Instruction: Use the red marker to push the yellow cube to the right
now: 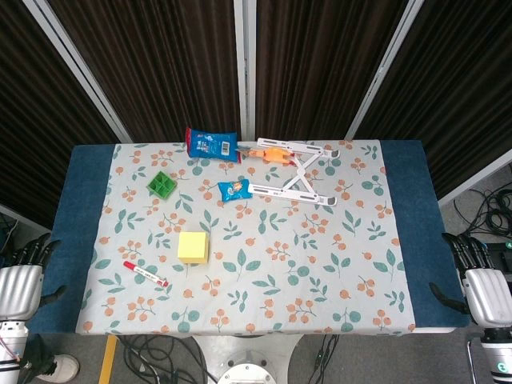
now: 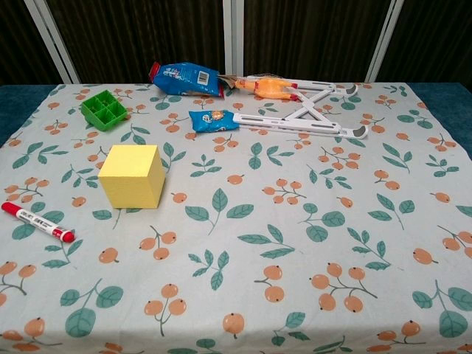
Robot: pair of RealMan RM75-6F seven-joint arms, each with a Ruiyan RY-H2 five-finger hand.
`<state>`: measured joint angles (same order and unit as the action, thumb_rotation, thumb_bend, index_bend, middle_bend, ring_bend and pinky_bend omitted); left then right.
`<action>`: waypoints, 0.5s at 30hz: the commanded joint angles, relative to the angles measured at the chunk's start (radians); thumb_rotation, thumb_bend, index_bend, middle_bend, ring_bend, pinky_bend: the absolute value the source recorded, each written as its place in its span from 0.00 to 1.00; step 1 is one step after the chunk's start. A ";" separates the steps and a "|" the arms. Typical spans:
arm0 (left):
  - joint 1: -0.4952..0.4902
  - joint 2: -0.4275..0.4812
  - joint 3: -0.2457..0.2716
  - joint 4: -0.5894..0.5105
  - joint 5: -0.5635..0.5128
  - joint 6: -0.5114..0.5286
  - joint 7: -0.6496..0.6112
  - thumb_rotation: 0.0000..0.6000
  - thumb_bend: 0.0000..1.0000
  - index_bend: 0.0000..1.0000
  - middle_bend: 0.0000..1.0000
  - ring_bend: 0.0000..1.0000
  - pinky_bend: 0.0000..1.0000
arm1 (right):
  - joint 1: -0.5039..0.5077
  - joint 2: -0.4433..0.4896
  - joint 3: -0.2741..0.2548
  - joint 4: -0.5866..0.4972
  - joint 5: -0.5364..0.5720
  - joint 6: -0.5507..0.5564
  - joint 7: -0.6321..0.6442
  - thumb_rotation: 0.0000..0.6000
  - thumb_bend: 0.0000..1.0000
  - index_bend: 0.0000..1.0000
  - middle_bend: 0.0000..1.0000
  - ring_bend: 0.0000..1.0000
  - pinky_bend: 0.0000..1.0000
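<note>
At the two lower corners of the head view, we see our hands parked off the table edges. Our left hand (image 1: pixel 22 276) sits beside the blue border at the table's left side, dark fingers pointing up and slightly fanned, holding nothing. Our right hand (image 1: pixel 478 276) mirrors it at the right side, fingers likewise apart and empty, the thumb jutting toward the table. Neither hand appears in the chest view.

Moving inward from our left hand, we come first to the red marker (image 1: pixel 145 274), lying flat on the floral tablecloth (image 1: pixel 320 272) near its front left area, angled with its red cap toward the left edge. In the chest view the marker (image 2: pixel 37 221) lies at the far left. It is untouched, well apart from both hands.

Just beyond it, up and to the right, sits the yellow cube (image 1: pixel 194 246), near but not touching the marker; the chest view shows the cube (image 2: pixel 133 175) resting squarely on the cloth.

Farther back on the left is a small green tray (image 1: pixel 162 186) with compartments. Toward the middle back lies a small blue snack packet (image 1: pixel 235 190), and behind it a larger blue packet (image 1: pixel 213 145) at the cloth's rear edge. To the right of these, a white folding stand (image 1: pixel 296 172) lies flat, with an orange toy (image 1: pixel 270 153) touching its far end.
</note>
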<state>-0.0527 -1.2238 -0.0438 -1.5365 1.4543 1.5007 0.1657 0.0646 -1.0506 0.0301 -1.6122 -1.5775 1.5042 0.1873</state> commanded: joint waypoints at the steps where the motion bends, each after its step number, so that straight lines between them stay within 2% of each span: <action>1: -0.001 0.000 0.000 -0.001 -0.002 -0.002 0.002 1.00 0.11 0.25 0.21 0.17 0.24 | 0.001 0.000 0.001 -0.001 0.001 -0.002 -0.001 1.00 0.17 0.01 0.10 0.00 0.00; 11: -0.011 0.001 0.002 0.004 0.003 -0.018 -0.004 1.00 0.11 0.25 0.22 0.17 0.24 | -0.001 0.001 0.005 0.003 0.003 0.006 0.000 1.00 0.17 0.01 0.10 0.00 0.00; 15: -0.035 -0.007 0.000 0.030 0.026 -0.037 -0.025 1.00 0.11 0.29 0.28 0.17 0.24 | 0.002 0.009 0.013 0.003 0.005 0.012 -0.004 1.00 0.17 0.01 0.10 0.00 0.00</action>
<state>-0.0801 -1.2277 -0.0437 -1.5141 1.4723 1.4706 0.1478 0.0659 -1.0421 0.0426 -1.6087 -1.5728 1.5160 0.1836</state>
